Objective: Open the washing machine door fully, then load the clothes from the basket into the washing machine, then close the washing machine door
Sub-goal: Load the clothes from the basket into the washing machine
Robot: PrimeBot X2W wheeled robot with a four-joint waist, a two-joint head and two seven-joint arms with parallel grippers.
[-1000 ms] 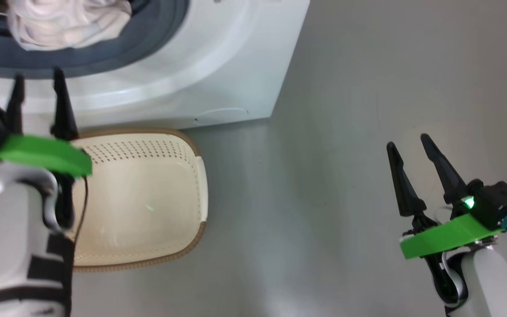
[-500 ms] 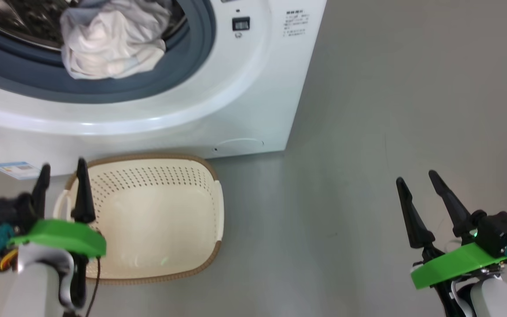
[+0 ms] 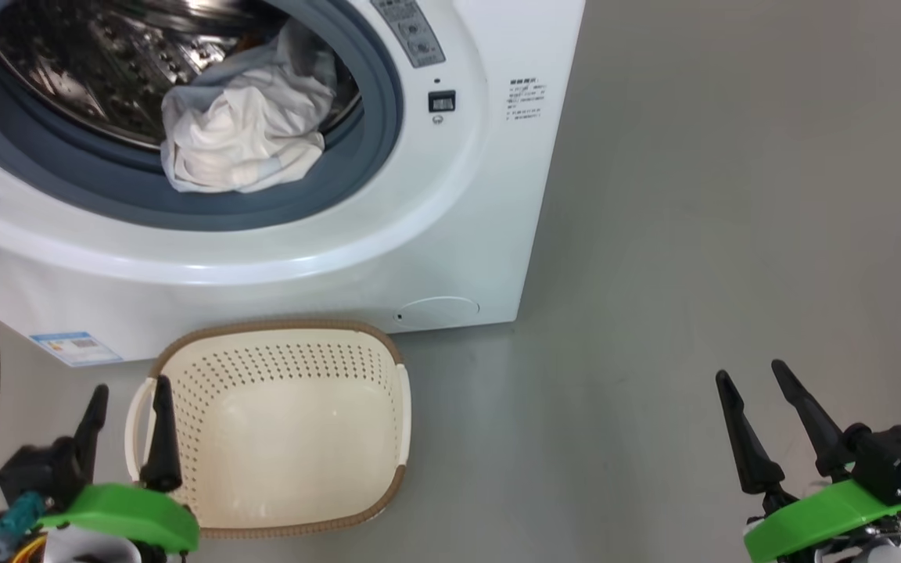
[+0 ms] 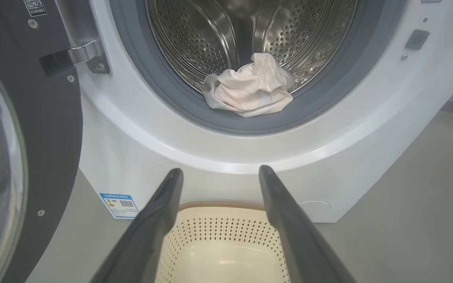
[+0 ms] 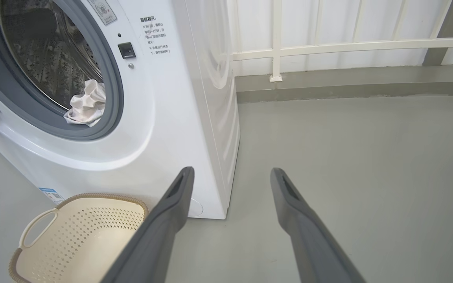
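Surroundings: grey floor (image 3: 693, 234) to the right of the washer (image 3: 458, 234). A white railing (image 5: 328, 47) runs along the floor's far edge, behind the machine. Door (image 4: 49, 129) is swung out on the washer's left side, with the metal hinge (image 4: 81, 53) exposed. Its black rim and glass stand close beside the left hand (image 3: 129, 387).

Obstruction: basket (image 3: 271, 325) sits on the floor just before the washer's front, below the opening and to the left of the round service flap (image 3: 439, 310). It lies between the left hand and the machine.

Left hand: low over the basket's near left side by the handle, fingers spread, released, gripping nothing.
Right hand (image 3: 749, 371): above the floor, well apart from basket and washer, fingers spread, released.

Containers: the basket shows only cream perforated plastic inside, under a brown rim. The steel drum (image 3: 91, 70) holds the clothes (image 3: 239, 141).

Clothes: one crumpled bundle, pale white with a light blue-grey fold on top. It rests at the drum's mouth on the lower right, its bottom edge lapping onto the grey gasket (image 3: 376, 156). Any print is too small to tell.

Washer: white front, blue label (image 3: 75, 348) at the lower left corner.
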